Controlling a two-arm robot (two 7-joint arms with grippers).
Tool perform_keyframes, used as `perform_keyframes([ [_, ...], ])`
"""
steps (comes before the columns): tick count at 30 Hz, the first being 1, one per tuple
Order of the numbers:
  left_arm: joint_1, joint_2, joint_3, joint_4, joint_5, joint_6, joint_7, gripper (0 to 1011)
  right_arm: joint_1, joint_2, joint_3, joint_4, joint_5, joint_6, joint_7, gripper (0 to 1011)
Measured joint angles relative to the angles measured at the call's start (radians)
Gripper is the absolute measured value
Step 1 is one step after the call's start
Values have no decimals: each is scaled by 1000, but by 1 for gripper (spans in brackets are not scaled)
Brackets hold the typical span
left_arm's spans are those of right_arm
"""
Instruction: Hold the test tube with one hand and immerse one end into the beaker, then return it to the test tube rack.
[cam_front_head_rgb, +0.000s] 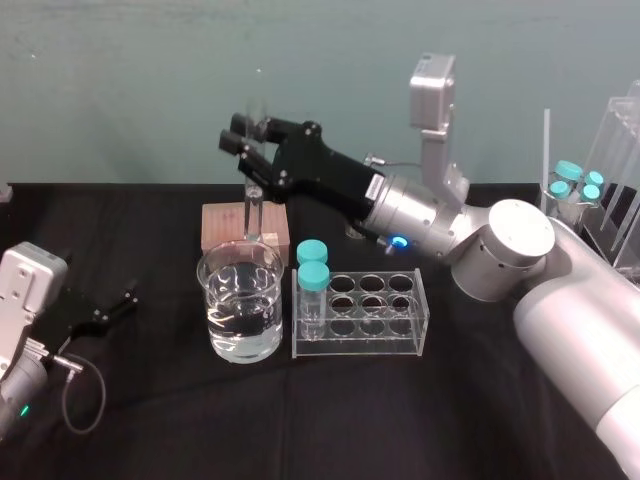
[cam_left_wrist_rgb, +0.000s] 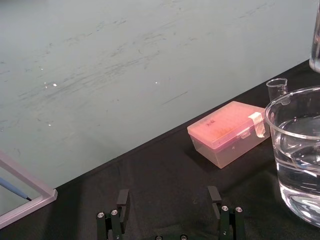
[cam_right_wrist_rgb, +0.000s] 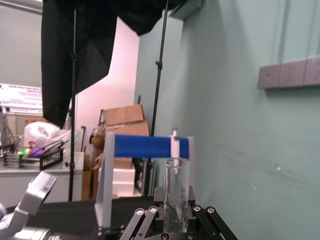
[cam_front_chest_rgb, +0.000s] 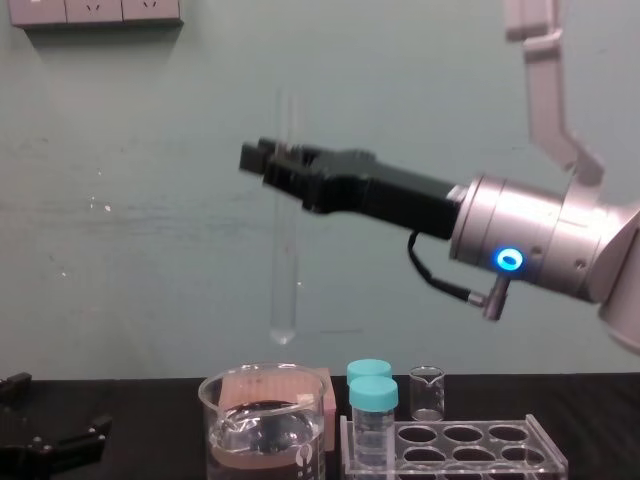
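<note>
Chest view has the best angle right now, so going by that. Biggest thing up is my right arm, reaching in from the right with its blue ring lit. The right gripper has its jaws clamped on the upper part of the test tube, well above the table.

My left gripper is parked low on the left side of the black table, jaws spread wide with nothing in them.

The beaker sits front and centre, partly filled with clear liquid. The test tube rack is just beside it on the right. There's a pink lidded box behind the beaker.

The tube hangs close to upright, round end down. That end is above the beaker's rim, clear of the liquid. I can't tell for sure if it's over the mouth or a bit behind it.

Two turquoise-capped vials stand in the rack's left column. A tiny beaker sits behind the rack.
</note>
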Motion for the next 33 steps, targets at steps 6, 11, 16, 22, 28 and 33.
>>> perform_keyframes([
  [6,0,0,0,0,0,0,0,1000,-24,39,26,-79,8,-2,-42,242],
  [11,0,0,0,0,0,0,0,1000,-53,78,52,-142,3,-2,-92,242],
  [16,0,0,0,0,0,0,0,1000,-103,133,93,-228,-19,3,-166,241],
  [22,0,0,0,0,0,0,0,1000,-179,188,145,-320,-43,29,-249,242],
  [28,0,0,0,0,0,0,0,1000,-248,215,178,-379,-52,65,-296,242],
  [33,0,0,0,0,0,0,0,1000,-292,223,196,-406,-50,90,-314,241],
])
